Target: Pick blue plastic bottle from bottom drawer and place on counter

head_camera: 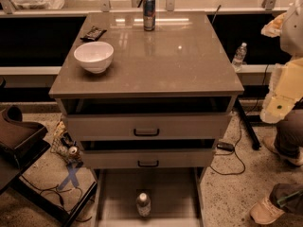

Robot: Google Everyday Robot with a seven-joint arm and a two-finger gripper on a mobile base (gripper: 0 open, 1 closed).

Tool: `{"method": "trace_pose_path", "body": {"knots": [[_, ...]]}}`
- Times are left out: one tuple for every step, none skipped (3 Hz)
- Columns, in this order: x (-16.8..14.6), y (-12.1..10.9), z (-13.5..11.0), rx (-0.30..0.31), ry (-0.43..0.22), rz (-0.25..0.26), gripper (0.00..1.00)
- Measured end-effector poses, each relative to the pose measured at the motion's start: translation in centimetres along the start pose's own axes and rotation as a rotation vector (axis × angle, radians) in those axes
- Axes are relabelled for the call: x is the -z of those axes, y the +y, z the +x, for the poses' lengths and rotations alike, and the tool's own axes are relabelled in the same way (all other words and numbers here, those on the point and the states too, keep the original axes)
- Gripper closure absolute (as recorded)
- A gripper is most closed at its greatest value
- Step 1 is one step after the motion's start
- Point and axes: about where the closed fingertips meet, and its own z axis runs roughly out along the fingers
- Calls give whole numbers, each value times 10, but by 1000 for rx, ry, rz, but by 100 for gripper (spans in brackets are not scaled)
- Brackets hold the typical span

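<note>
The blue plastic bottle [143, 204] stands upright with its white cap up, near the front middle of the open bottom drawer [118, 197]. The drawer is pulled out below the two upper drawers. The counter [189, 65] is the glossy grey-brown top of the cabinet. My open gripper is partly in view. Its cream and white parts show at the right edge, beside the counter's right side and well away from the bottle.
On the counter are a white bowl [93, 56] at front left, a dark snack packet [93, 32] behind it, and a blue-and-silver can [149, 13] at the back. A second small bottle [239, 55] stands far right. A person's legs and shoe [265, 211] are at lower right. Cables lie on the floor.
</note>
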Motion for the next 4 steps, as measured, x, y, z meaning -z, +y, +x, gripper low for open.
{"method": "trace_pose_path", "body": {"knots": [[0,0,0,0,0,0,0],[-15,4,5,-35,-63,3,0],[-37,29,4,-40,-182,9,0],[-96,70,14,-62,-326,-21,0]]}}
